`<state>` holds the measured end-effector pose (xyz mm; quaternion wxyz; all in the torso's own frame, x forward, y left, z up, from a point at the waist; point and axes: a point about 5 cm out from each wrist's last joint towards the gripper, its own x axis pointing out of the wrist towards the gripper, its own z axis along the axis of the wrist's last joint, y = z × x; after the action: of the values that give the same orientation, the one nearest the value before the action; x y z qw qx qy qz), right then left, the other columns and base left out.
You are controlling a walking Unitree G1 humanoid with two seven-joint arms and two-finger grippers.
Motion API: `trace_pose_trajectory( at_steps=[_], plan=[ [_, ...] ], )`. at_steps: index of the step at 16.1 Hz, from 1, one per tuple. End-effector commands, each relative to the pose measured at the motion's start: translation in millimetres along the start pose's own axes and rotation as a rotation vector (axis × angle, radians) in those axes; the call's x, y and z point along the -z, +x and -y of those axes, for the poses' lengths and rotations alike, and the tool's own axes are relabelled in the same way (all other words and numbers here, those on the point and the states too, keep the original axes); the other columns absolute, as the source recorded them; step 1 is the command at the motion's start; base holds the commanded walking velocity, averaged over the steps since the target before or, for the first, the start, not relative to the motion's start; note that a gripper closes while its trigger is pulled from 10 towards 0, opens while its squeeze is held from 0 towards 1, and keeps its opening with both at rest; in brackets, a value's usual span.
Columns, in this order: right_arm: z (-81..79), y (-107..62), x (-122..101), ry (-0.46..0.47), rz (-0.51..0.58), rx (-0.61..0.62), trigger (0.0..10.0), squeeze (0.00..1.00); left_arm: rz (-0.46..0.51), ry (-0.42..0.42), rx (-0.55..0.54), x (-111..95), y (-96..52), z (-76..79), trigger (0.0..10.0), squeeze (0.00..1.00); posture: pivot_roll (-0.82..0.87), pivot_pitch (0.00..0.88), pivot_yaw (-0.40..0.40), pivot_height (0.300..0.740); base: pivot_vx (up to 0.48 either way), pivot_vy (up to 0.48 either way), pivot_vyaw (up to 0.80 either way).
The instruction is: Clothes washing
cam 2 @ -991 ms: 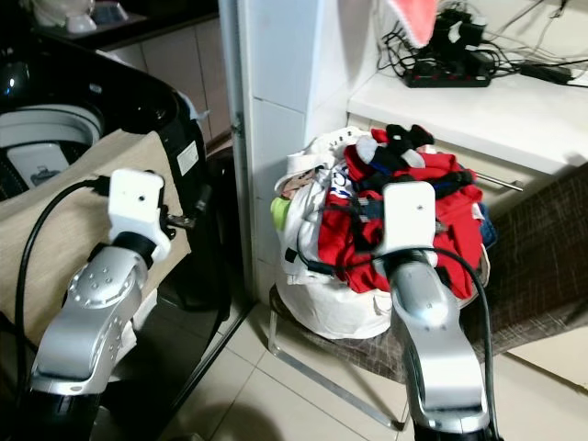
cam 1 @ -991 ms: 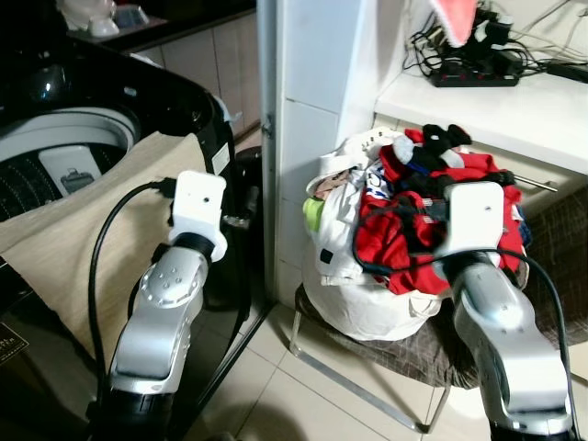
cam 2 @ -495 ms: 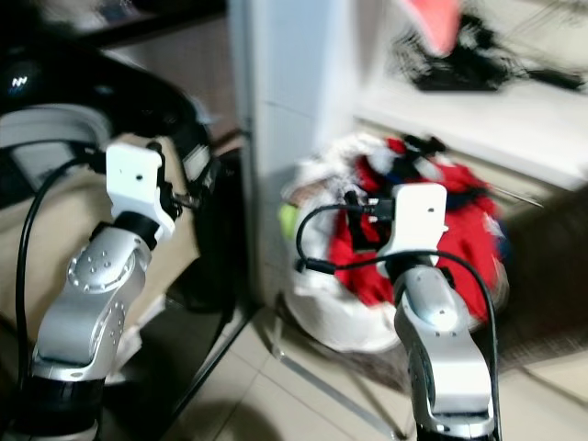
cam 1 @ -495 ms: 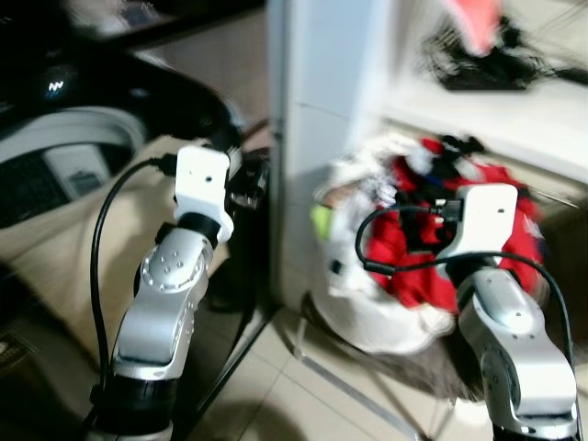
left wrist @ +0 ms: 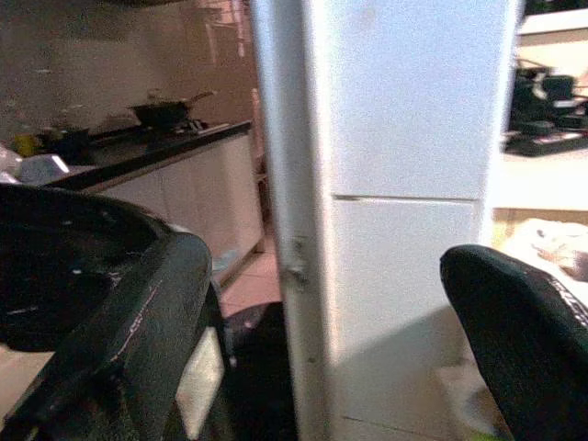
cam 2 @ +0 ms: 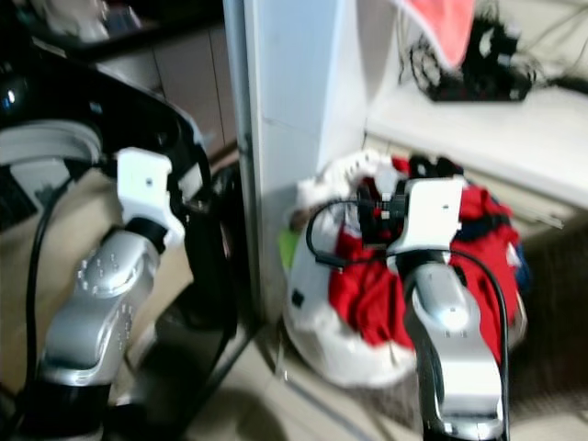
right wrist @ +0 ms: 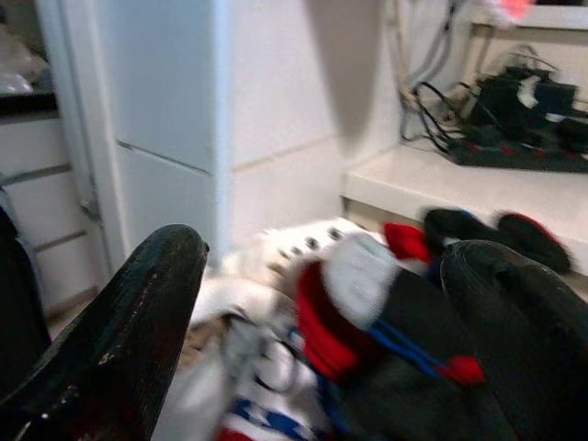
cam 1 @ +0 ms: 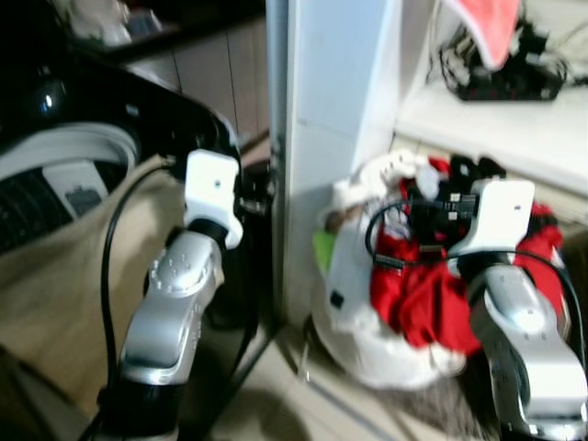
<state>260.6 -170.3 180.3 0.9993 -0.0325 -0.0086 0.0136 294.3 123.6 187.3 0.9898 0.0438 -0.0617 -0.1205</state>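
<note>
Both wide apart, empty: right gripper (right wrist: 322, 303) over clothes (right wrist: 386, 322)

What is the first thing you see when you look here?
A big heap of red clothes spilling out of a white bag, right in front of the robot's right hand, whose two fingers stand wide apart. Beside it rises a white pillar, and to the robot's left sits the black washing machine with a beige cloth draped over it.
</note>
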Motion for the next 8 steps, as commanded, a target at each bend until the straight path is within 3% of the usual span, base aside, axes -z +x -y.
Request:
trace_pose_trajectory(
  at_steps=[1, 8],
  plan=[
    [-3.7, -1.1, -3.5, 0.007, 0.007, -0.012, 10.0, 0.0, -0.006, -0.015, -0.032, -0.2, -5.3, -8.9, 10.0, 0.0, -0.15, 0.0, -0.018, 0.74, 0.0, 0.0, 0.0],
    [0.6, 3.3, -2.6, 0.07, -0.06, 0.036, 10.0, 0.0, -0.033, -0.04, -0.034, 4.2, -10.5, -9.9, 10.0, 0.0, -0.14, 0.0, -0.022, 0.74, 0.0, 0.0, 0.0]
  ],
)
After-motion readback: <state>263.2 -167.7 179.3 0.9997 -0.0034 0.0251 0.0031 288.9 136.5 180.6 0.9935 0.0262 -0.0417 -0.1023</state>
